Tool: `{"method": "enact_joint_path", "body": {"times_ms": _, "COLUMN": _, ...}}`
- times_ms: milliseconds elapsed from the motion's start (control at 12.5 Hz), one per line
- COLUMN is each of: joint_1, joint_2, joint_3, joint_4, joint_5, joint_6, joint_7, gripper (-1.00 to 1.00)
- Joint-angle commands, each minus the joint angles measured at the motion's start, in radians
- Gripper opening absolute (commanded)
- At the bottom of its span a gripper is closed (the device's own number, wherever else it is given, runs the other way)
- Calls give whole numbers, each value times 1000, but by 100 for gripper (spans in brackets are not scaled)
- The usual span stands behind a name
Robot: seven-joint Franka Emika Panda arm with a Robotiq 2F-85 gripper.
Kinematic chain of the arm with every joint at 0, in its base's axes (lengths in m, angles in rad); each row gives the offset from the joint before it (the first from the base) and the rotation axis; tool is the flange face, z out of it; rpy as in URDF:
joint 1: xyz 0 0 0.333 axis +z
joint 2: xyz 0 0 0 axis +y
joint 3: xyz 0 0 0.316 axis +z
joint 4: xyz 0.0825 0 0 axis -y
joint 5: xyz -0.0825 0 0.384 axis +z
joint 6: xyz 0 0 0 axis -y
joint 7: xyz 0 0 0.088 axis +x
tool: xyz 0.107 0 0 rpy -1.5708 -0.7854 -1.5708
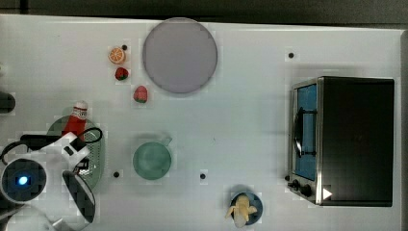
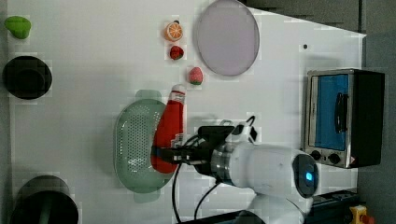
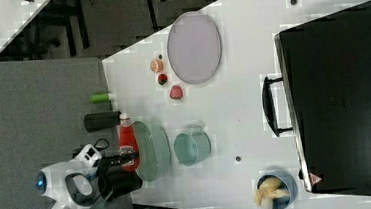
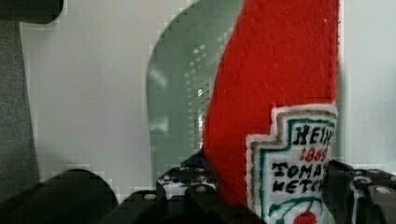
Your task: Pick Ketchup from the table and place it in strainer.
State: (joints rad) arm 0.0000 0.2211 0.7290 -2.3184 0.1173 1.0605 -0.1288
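My gripper (image 2: 163, 155) is shut on the lower, labelled end of the red Ketchup (image 2: 170, 121) bottle. The bottle lies tilted over the pale green strainer (image 2: 133, 140), along the rim at the left view's right, and its white cap sticks out past the rim. Whether the bottle touches the basket I cannot tell. In the top view the Ketchup (image 1: 75, 122) points away from the arm, which covers part of the strainer (image 1: 99, 161). The wrist view shows the Ketchup (image 4: 275, 70) label between my black fingers (image 4: 187, 191), with the perforated strainer (image 4: 187, 79) behind it.
On the white table (image 1: 250, 120) stand a round green cup (image 1: 152, 160), a grey plate (image 1: 179, 55), an orange slice (image 1: 116, 55), two small red fruits (image 1: 140, 94), a toaster oven (image 1: 346, 139) and a blue bowl with a banana (image 1: 244, 209). A black cylinder (image 2: 27, 77) stands beyond the strainer.
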Motion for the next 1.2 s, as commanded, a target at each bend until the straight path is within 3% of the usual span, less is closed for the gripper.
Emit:
{"method": "enact_joint_path", "body": {"times_ms": 80, "joint_1": 15, "joint_2": 62, "joint_3": -2, "joint_4": 12, "joint_5": 4, "joint_6": 42, "joint_7": 97, "gripper": 29}}
{"method": "enact_joint_path", "body": {"times_ms": 320, "joint_1": 16, "joint_2": 105, "joint_3": -4, "joint_4": 17, "joint_5": 4, "joint_6": 59, "joint_7": 97, "gripper": 93}}
{"method": "enact_joint_path", "body": {"times_ms": 400, "joint_1": 14, "joint_2": 102, "joint_3": -5, "joint_4": 21, "joint_5": 4, "joint_6": 64, "joint_7": 97, "gripper": 100}}
{"method": "enact_joint_path", "body": {"times_ms": 640, "joint_1": -17, "joint_2": 42, "joint_3": -15, "joint_4": 56, "joint_5": 12, "joint_6": 59, "joint_7": 103, "gripper": 100}}
{"method": "enact_joint_path", "body": {"times_ms": 880, "joint_1": -99, "joint_2": -69, "joint_3": -47, "joint_4": 100, "joint_5": 20, "joint_6": 3, "joint_7": 103, "gripper": 100}}
{"method": "enact_joint_path", "body": {"times_ms": 1200, "joint_1": -206, "joint_2": -199, "joint_3": -173, "joint_4": 194, "joint_5": 53, "joint_6": -277, "joint_7": 103, "gripper": 100}}
